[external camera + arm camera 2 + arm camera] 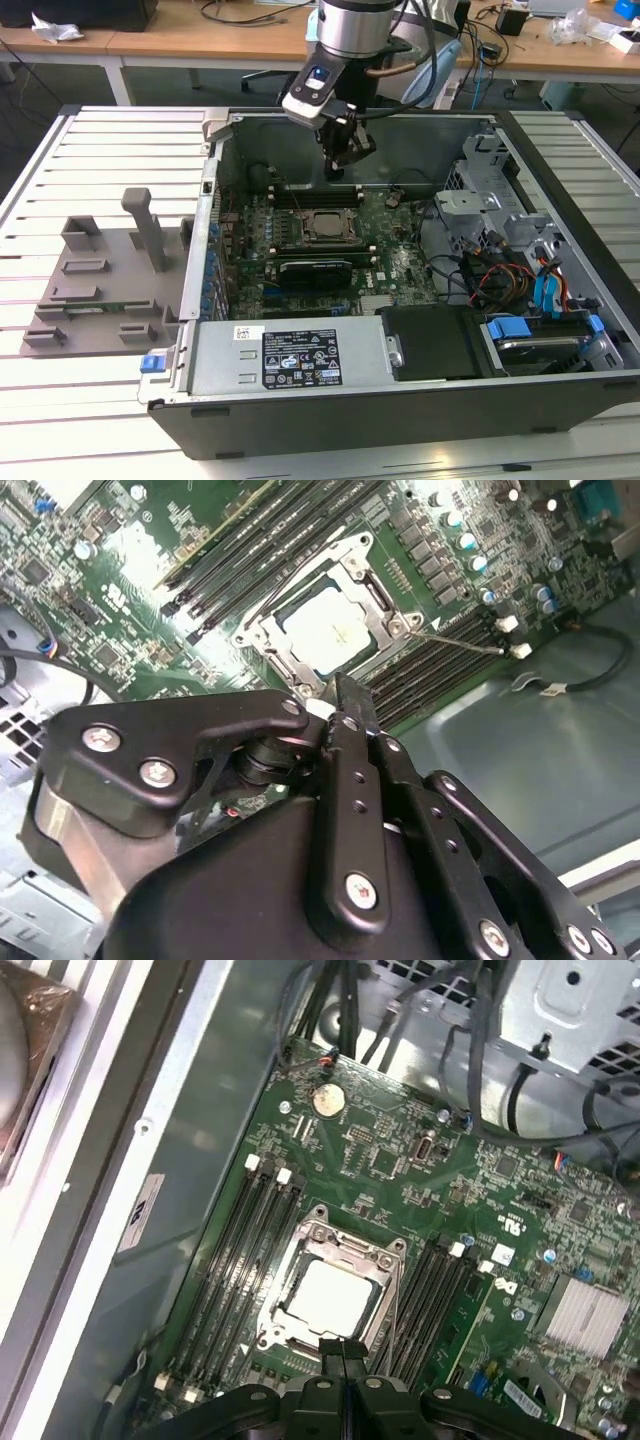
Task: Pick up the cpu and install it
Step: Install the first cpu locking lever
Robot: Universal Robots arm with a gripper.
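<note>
Gripper (340, 168) hangs above the open computer case (560, 300), fingers (331, 1360) pressed together with nothing between them. Cpu (325, 225) lies flat inside the socket frame (355, 1243) on the motherboard (400, 250), apart from the gripper. Judged from this, seating is done, which would account for the empty pincer. Exterior view shows the grey tray (100, 290) outside the case, on the exterior view's left. Both wrist views show the cpu sitting square within the frame, with memory slots (240, 1250) on either side.

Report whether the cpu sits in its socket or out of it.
In. The flat silvery square cpu lies within the metal socket frame on the green motherboard, apart from the black claw.
</note>
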